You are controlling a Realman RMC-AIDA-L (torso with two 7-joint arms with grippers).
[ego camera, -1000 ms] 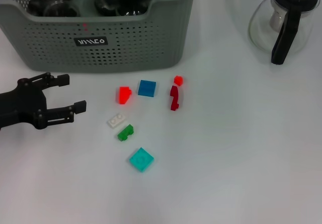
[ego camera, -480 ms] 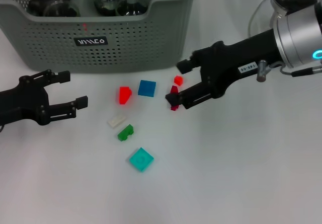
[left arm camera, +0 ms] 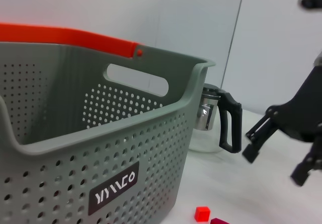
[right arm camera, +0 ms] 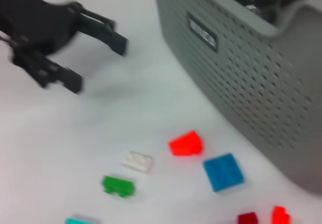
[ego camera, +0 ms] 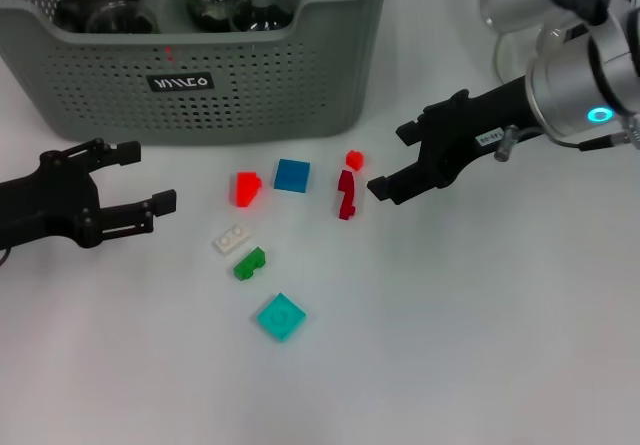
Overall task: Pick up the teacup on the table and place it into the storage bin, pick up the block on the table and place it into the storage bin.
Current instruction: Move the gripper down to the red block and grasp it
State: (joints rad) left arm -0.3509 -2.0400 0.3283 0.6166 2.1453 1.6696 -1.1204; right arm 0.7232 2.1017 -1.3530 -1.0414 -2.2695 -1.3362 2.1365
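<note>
Grey-green storage bin [ego camera: 200,60] stands at the table's far side, glass teacups [ego camera: 240,5] inside. Blocks lie scattered before it; the dark red block [ego camera: 346,195] sits just beside the right gripper [ego camera: 392,161], jaws spread and empty. Left gripper [ego camera: 135,177] hovers open nearby.

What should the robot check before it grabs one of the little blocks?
1. Right gripper open: ok, jaws spread, nothing held.
2. Right gripper lined up on a block: not ok, it sits beside the dark red block, not over it.
3. Dark red block free to lift: ok, though the small red block is close.
4. Left gripper out of the way: ok, open, off on the left side.
5. Storage bin has room: cannot tell, glassware already inside.
</note>
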